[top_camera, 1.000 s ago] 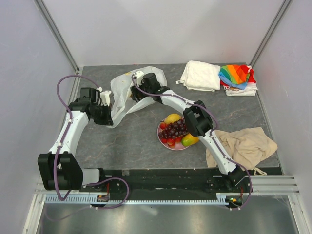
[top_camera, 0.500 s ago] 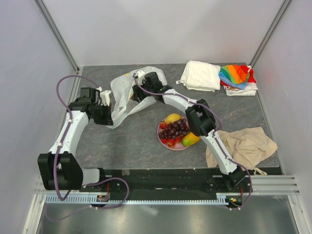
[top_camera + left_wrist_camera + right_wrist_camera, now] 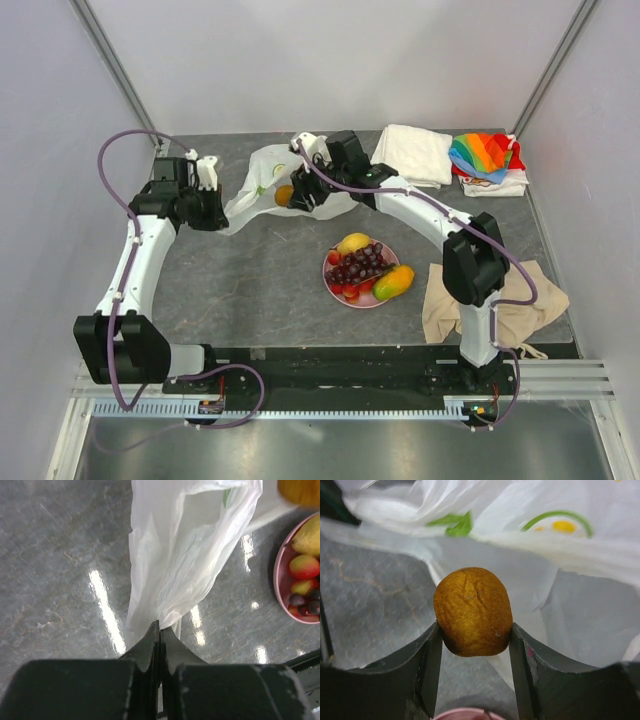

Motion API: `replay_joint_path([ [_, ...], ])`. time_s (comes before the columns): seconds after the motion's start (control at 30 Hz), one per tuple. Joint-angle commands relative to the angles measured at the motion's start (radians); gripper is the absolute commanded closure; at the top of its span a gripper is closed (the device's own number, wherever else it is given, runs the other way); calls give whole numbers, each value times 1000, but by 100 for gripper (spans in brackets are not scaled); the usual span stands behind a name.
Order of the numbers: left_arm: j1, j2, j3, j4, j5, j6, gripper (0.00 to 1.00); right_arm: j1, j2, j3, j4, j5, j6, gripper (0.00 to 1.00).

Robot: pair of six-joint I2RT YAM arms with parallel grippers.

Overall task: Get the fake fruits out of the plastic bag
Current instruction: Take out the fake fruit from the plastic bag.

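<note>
Pinching the small orange (image 3: 472, 611) across its lower half, the right fingers (image 3: 431, 655) stand partly spread, one pad on each flank. Most of the fruit sits proud above the tips. The plastic bag (image 3: 185, 555) film hangs close behind and above those fingers. The left fingers (image 3: 159, 640) are pressed together on a gathered corner of the bag, and the film fans away ahead of them over the worktop (image 3: 60, 555).

Risks, as judged:
- Glossy round fruit held low: a quick swing could squirt it out upward, and it would roll.
- Loose film near the right fingertips may snag and drag the bag along.
- The left pinch is on thin film, so a hard tug could slip or tear it.
- The pink plate (image 3: 276, 572), off to the side of the left fingers, is already crowded; a drop there may knock the other fruits (image 3: 360, 265) off.
</note>
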Motion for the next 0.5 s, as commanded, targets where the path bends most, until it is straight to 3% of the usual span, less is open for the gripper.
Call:
replay_joint_path([
  [0.0,-2,22,95,32,6,-40,98,2,-81,-81,-113,-121,-80,66],
  [0.27,-4,88,203,30,-12,-45,98,-63,-274,-67,-308,-98,-214,67],
  [0.47,-2,85,226,3,-20,-13,98,-253,-395,-115,-446,-117,-327,67],
])
